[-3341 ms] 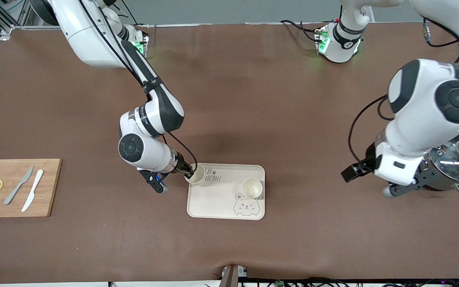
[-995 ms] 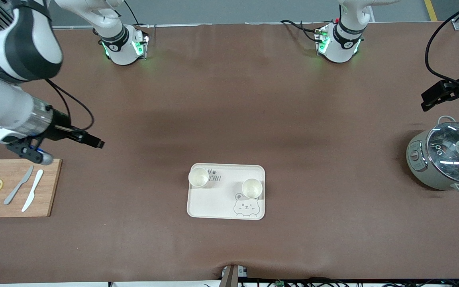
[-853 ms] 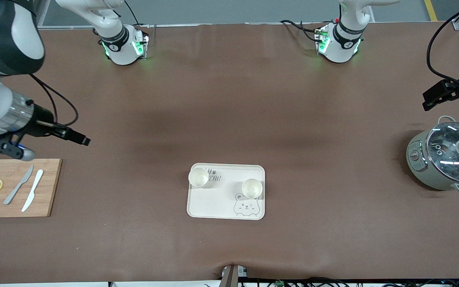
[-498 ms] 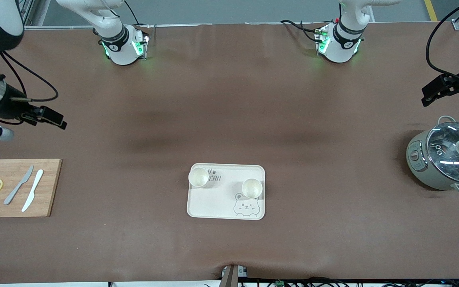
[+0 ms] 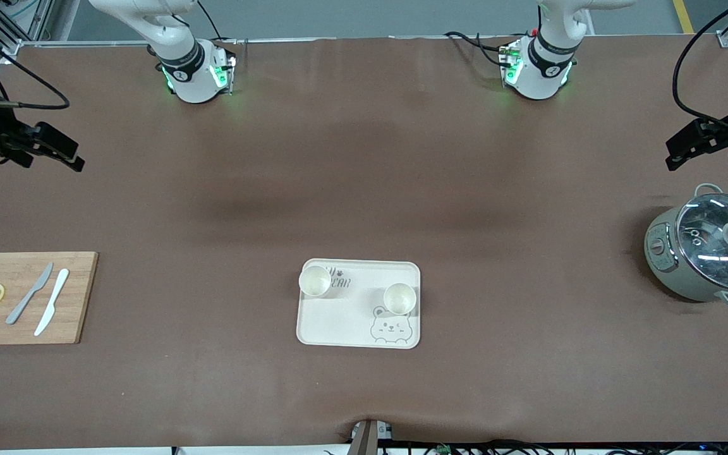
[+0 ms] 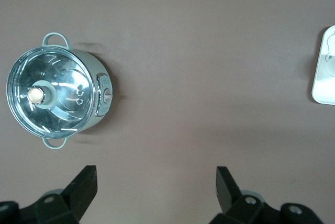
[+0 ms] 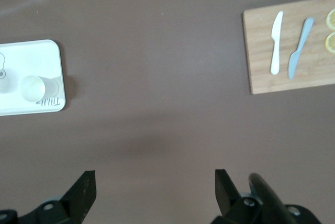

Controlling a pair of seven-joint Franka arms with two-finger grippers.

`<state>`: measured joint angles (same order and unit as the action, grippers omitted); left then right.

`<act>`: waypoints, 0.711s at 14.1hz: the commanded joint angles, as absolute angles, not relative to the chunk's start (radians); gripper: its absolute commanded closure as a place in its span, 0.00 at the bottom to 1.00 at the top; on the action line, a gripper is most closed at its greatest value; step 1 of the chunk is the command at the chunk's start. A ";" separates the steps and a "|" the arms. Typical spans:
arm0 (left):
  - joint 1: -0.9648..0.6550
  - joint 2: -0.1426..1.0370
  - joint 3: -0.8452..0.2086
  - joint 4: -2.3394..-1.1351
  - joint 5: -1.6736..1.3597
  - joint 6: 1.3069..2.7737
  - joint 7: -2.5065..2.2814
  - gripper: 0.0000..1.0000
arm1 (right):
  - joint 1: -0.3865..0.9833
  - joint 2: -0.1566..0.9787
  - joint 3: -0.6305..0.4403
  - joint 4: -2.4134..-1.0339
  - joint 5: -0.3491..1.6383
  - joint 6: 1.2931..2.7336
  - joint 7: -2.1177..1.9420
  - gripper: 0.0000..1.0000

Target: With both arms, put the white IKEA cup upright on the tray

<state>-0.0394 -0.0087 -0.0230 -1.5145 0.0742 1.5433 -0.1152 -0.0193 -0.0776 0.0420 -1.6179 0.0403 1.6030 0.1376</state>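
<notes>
Two white cups [image 5: 315, 280] stand upright (both empty) on the tray [image 5: 339, 328]; left pincer [image 6: 156, 187] and right pincer [image 7: 154, 188] hang released.

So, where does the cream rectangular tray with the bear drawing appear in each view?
Front view: the cream rectangular tray lies on the brown table, nearer to the camera than both bases, with two cups upright on it.
Left wrist view: only its corner shows at the picture's edge.
Right wrist view: one end shows, with one cup.
Shared landmark: the tray's grey printing, the bear face or the lettering, appears in every view.
</notes>
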 commanded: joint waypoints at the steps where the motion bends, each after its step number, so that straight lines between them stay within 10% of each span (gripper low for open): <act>1: -0.037 -0.026 -0.023 -1.534 0.052 1.552 -0.091 0.00 | -0.029 -0.043 0.054 -1.563 0.002 1.582 0.117 0.00; 10: -0.037 -0.011 -0.026 -1.534 0.052 1.557 -0.091 0.00 | -0.043 -0.037 0.049 -1.560 -0.006 1.529 0.083 0.00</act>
<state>-0.0396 -0.0035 -0.0256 -1.5265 0.0741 1.5460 -0.1136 -0.0291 -0.0471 0.0353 -1.5873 0.0098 1.5442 0.1140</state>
